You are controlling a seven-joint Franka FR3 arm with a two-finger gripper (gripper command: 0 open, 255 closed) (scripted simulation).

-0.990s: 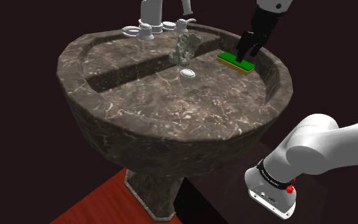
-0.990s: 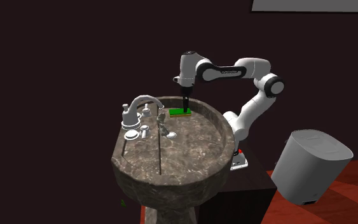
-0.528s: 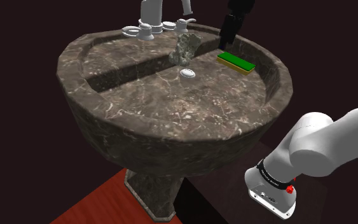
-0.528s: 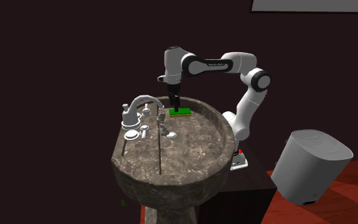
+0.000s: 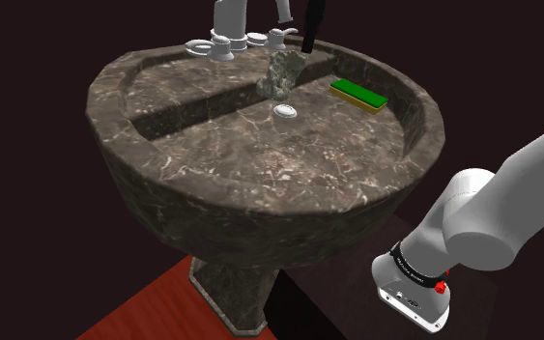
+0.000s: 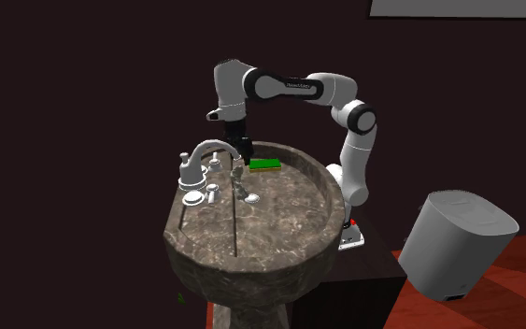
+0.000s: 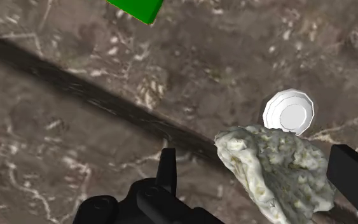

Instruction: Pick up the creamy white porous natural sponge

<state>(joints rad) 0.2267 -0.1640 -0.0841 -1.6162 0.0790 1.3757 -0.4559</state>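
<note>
Down in the stone sink (image 5: 212, 145) lies the sponge (image 7: 279, 175); the empty pincer (image 7: 258, 162) hangs above, wide open to fit around it.

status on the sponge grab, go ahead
Gripper open above the sponge. Sponge not held, lying in the sink beside the drain. Nothing in the way; green pad well off.

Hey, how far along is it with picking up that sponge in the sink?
Done: the open gripper is lined up over the sponge, straddling it. In hand: the grasp itself, no contact yet; the sponge lies in the sink by the drain. Left: lower, close, lift.
</note>
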